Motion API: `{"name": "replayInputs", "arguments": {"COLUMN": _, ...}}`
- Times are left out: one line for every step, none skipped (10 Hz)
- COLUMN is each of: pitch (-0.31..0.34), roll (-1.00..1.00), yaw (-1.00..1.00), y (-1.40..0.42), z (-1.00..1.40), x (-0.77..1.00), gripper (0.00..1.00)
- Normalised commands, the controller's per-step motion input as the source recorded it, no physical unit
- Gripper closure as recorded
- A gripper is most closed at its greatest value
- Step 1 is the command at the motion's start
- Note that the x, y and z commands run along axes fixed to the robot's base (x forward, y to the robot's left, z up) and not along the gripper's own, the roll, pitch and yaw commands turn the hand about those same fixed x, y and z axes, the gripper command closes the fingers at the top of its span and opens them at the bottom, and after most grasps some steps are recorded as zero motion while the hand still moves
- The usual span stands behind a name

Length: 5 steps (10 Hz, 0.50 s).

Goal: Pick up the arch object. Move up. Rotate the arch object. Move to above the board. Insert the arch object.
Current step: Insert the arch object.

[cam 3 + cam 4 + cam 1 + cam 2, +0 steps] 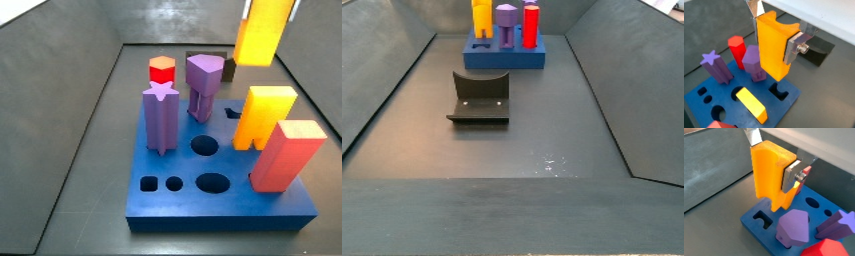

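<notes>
Gripping the one arch object (773, 47), the claw (777, 31) hangs above the single board (704, 102).

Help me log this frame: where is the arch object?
The arch object is held upright in the tool, hanging above the board over its arch-shaped hole in both wrist views, beside the purple pegs.

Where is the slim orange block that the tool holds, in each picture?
Wrist view: arch object, clamped in the tool, hangs over the board.
Wrist view: same, above the board's edge.
Side view: top right, partly cropped.
Side view: orange shape at top edge; indistinguishable from the bigger orange block.
Shared landmark: the blue board.
</notes>
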Motion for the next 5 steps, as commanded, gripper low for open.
{"name": "replayInputs", "arguments": {"pitch": 0.0, "roll": 0.0, "yaw": 0.0, "y": 0.0, "z": -0.26, "x": 1.0, "gripper": 1.0}}
{"name": "replayInputs", "arguments": {"pitch": 0.0, "roll": 0.0, "yaw": 0.0, "y": 0.0, "z": -0.25, "x": 1.0, "gripper": 1.0}}
{"name": "replayInputs", "arguments": {"pitch": 0.0, "roll": 0.0, "yaw": 0.0, "y": 0.0, "z": -0.24, "x": 1.0, "gripper": 1.0}}
{"name": "replayInputs", "arguments": {"pitch": 0.0, "roll": 0.0, "yaw": 0.0, "y": 0.0, "z": -0.25, "x": 1.0, "gripper": 1.0}}
{"name": "replayInputs", "arguments": {"pitch": 0.003, "roll": 0.0, "yaw": 0.0, "y": 0.06, "z": -0.38, "x": 1.0, "gripper": 1.0}}
